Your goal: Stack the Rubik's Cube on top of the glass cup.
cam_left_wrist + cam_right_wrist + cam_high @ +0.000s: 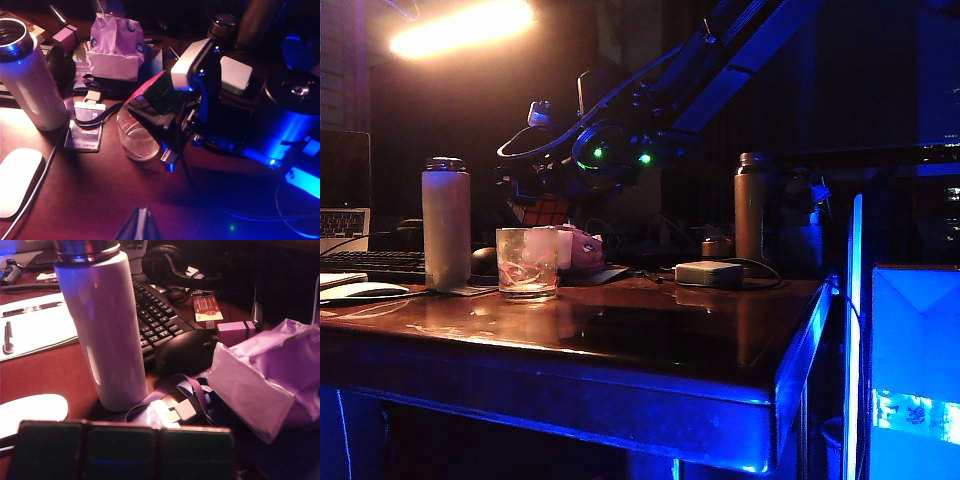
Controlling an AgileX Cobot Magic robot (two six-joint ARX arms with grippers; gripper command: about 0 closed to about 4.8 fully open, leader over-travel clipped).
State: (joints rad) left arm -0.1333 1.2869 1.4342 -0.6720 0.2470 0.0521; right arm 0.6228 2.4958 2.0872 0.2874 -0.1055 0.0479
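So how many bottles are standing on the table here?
2: a tall white bottle with a metal rim at the left beside the clear glass cup, and a slim metal bottle towards the back right. Others may be hidden in the dark.

Dim table, blue edge glow. Glass cup upright near front left, white bottle just beside it. Right gripper above and just behind cup, clamped on Rubik's Cube. Metal bottle and grey box further right.

Tall white bottle upright on the dark worktop, black keyboard behind it, crumpled pale bag, slim metal bottle, flat grey box
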